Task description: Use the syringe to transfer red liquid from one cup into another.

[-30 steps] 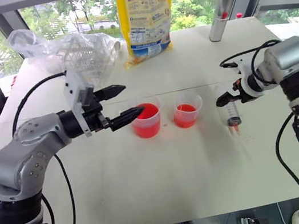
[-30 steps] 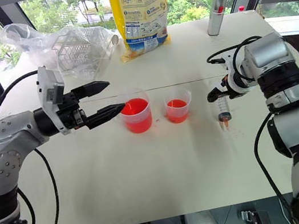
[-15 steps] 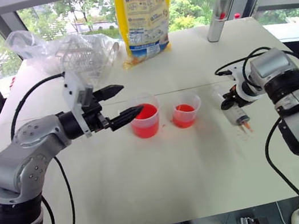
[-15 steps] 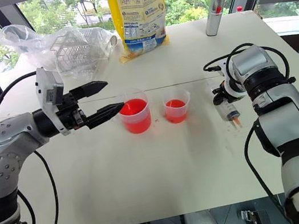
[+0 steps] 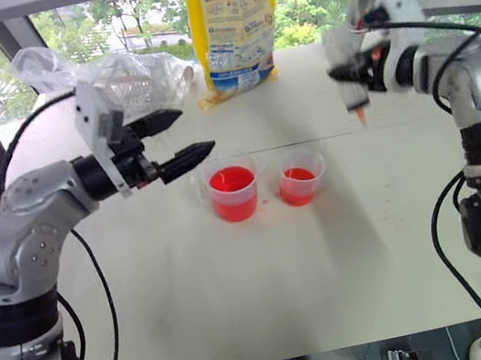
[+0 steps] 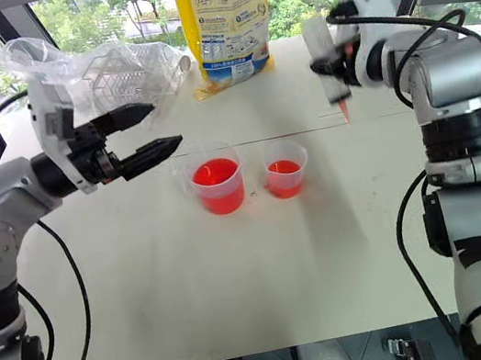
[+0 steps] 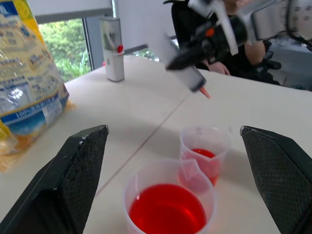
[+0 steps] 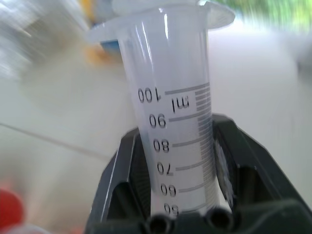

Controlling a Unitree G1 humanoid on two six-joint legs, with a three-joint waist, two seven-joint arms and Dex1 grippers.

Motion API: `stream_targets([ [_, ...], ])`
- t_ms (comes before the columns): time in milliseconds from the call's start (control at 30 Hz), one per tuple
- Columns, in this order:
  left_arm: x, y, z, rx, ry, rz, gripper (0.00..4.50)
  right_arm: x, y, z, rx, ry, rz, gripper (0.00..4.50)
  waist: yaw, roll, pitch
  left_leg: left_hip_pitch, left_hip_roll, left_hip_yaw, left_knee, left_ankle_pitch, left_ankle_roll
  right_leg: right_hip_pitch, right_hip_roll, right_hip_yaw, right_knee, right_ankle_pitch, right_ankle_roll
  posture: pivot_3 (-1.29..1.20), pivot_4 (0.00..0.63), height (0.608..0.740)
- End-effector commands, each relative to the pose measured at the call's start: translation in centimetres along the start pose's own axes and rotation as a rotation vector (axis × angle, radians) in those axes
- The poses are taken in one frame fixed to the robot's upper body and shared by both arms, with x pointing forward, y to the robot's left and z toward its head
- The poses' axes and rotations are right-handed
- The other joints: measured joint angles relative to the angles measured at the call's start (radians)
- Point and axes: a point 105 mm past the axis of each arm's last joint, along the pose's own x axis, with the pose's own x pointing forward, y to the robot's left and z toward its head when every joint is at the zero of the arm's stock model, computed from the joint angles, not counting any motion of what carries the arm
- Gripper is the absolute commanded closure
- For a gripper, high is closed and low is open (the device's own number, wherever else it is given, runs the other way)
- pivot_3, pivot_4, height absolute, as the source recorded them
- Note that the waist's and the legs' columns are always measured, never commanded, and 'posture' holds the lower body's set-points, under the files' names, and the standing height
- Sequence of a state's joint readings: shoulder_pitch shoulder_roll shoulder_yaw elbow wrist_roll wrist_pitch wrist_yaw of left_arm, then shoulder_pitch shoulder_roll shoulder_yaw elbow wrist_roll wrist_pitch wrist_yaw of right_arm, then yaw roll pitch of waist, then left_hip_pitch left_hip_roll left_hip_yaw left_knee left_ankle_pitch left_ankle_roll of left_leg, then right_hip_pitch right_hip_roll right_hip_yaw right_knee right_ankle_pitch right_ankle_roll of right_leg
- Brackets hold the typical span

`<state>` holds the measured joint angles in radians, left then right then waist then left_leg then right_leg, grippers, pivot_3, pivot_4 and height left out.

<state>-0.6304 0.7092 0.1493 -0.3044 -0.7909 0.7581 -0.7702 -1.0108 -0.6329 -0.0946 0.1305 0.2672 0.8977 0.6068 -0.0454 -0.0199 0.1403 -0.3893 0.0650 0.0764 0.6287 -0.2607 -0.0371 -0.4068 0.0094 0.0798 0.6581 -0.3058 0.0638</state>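
My right gripper [image 5: 359,69] is shut on the syringe [image 5: 349,77], a clear barrel with an orange-red tip pointing down, held high above the table's far right. The right wrist view shows the barrel [image 8: 181,117] clamped between the black jaws. The larger cup [image 5: 233,189], with a side handle, and the smaller cup [image 5: 300,178] stand side by side mid-table, both holding red liquid [image 5: 231,181]. My left gripper [image 5: 195,130] is open, hovering just left of and above the larger cup, its fingers [image 7: 73,175] either side of both cups in the left wrist view.
A yellow bag [image 5: 236,22] stands at the table's far edge. A clear plastic bag with a white basket [image 5: 115,76] lies at the far left. A grey cylinder [image 7: 112,48] stands at the far right. A person [image 7: 229,53] sits beyond the table.
My right gripper has shut on the syringe and lifted it off the table, up and towards the cups. My left gripper has risen slightly beside the larger cup.
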Motion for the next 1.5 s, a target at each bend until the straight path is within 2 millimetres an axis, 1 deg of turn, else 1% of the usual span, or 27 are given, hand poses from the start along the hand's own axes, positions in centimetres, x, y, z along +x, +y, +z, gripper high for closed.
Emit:
stream_targets([
  [33,-0.3,0.8,2.0,0.073,-0.03,-0.005,0.0,-1.6,4.4,5.2,-0.039,-0.332,0.156,3.13,-0.001,0.0,0.0,0.0,0.0,0.0,0.0,0.0,0.0,0.0,0.0,0.0,0.001,0.0,0.0,0.0,0.15,0.74],
  [67,-0.3,1.0,2.2,0.077,-0.031,-0.008,0.0,-1.8,5.5,6.0,-0.051,-0.394,0.192,3.13,-0.002,0.0,0.0,0.001,0.0,0.0,0.001,0.0,0.0,0.0,0.0,0.0,0.002,0.0,0.0,0.0,0.15,0.74],
  [133,-0.2,1.4,2.8,0.092,-0.033,-0.02,0.0,-2.0,8.7,7.0,-0.02,-0.511,0.302,3.13,-0.003,0.0,0.0,0.002,0.0,0.0,0.001,0.0,0.0,-0.001,0.0,0.001,0.004,0.0,0.0,0.0,0.15,0.74],
  [200,-0.2,1.7,3.2,0.104,-0.032,-0.026,0.0,-1.8,11.1,6.7,0.02,-0.555,0.384,3.13,-0.001,0.0,0.0,0.002,0.001,0.0,0.002,0.001,-0.001,0.0,0.0,0.0,0.005,0.0,0.0,0.0,0.15,0.74],
  [267,-0.3,1.9,3.6,0.115,-0.032,-0.031,0.0,-1.3,13.2,5.4,0.049,-0.602,0.445,3.13,0.0,-0.001,-0.001,0.002,0.001,0.0,0.002,0.001,-0.001,0.0,0.0,0.0,0.005,0.0,0.0,0.0,0.15,0.74],
  [300,-0.3,2.0,3.8,0.12,-0.031,-0.032,0.0,-1.2,13.9,4.9,0.062,-0.624,0.461,3.13,0.0,-0.001,-0.001,0.002,0.001,0.0,0.002,0.001,-0.001,0.0,0.0,0.0,0.005,0.0,0.0,0.0,0.15,0.74],
  [367,-0.4,2.0,4.0,0.128,-0.027,-0.035,0.0,-0.4,14.9,3.4,0.095,-0.621,0.477,3.13,0.001,-0.001,-0.001,0.002,0.001,0.0,0.002,0.001,-0.001,0.0,-0.001,0.0,0.005,0.0,0.0,0.0,0.15,0.74],
  [467,-0.5,2.1,4.1,0.133,-0.022,-0.039,0.0,0.4,15.8,2.2,0.123,-0.612,0.486,3.13,0.001,-0.001,-0.001,0.001,0.0,0.0,0.003,0.001,-0.001,0.0,-0.003,0.0,0.005,0.0,0.0,0.0,0.15,0.74],
  [567,-0.5,1.9,4.3,0.137,-0.02,-0.044,0.0,1.8,17.6,-0.5,0.117,-0.575,0.505,3.13,0.0,-0.002,-0.001,0.001,0.0,0.0,0.003,0.001,-0.001,0.0,-0.003,0.0,0.005,0.0,0.0,0.0,0.15,0.74],
  [600,-0.4,1.9,4.4,0.137,-0.021,-0.046,0.0,2.1,18.0,-1.1,0.112,-0.568,0.507,3.13,-0.001,-0.002,-0.001,0.001,0.0,0.0,0.003,0.001,-0.001,0.0,-0.002,0.0,0.005,0.0,0.0,0.0,0.15,0.74],
  [733,0.2,1.6,4.2,0.13,-0.027,-0.057,0.0,2.9,18.9,-3.7,0.081,-0.519,0.52,3.13,-0.002,-0.001,-0.001,0.002,0.0,0.0,0.002,0.001,-0.001,0.0,-0.002,0.0,0.006,0.0,0.0,0.0,0.15,0.74],
  [933,1.2,1.6,3.7,0.129,-0.026,-0.057,0.0,3.3,19.1,-6.1,0.072,-0.465,0.524,3.13,0.0,-0.002,-0.001,0.002,0.0,0.0,0.003,0.001,-0.001,0.0,-0.002,0.0,0.006,0.0,0.0,0.0,0.15,0.74],
  [1033,1.7,1.7,2.9,0.132,-0.007,-0.058,0.0,3.4,19.2,-7.1,0.054,-0.443,0.526,3.13,-0.001,-0.002,-0.001,0.002,0.0,0.0,0.003,0.001,-0.001,0.0,-0.002,0.0,0.006,0.0,0.0,0.0,0.15,0.74],
  [1167,2.2,2.0,1.9,0.133,0.009,-0.056,0.0,3.4,19.3,-7.4,0.046,-0.439,0.527,3.13,-0.001,-0.002,-0.001,0.003,0.0,0.0,0.003,0.001,-0.001,0.001,-0.001,0.0,0.006,0.0,0.0,0.0,0.15,0.74],
  [1300,2.6,2.2,1.6,0.109,0.001,-0.057,0.0,3.3,19.3,-7.3,0.041,-0.44,0.524,3.13,-0.001,-0.002,-0.001,0.004,0.0,0.0,0.003,0.001,-0.001,0.001,-0.002,0.0,0.006,0.0,0.0,0.0,0.15,0.74],
  [1500,3.3,1.9,0.8,0.08,0.01,-0.092,0.0,3.2,19.4,-7.2,0.028,-0.442,0.528,3.13,0.0,-0.002,-0.001,0.004,0.0,0.0,0.003,0.001,-0.001,0.001,-0.002,0.0,0.006,0.0,0.0,0.0,0.15,0.74],
])
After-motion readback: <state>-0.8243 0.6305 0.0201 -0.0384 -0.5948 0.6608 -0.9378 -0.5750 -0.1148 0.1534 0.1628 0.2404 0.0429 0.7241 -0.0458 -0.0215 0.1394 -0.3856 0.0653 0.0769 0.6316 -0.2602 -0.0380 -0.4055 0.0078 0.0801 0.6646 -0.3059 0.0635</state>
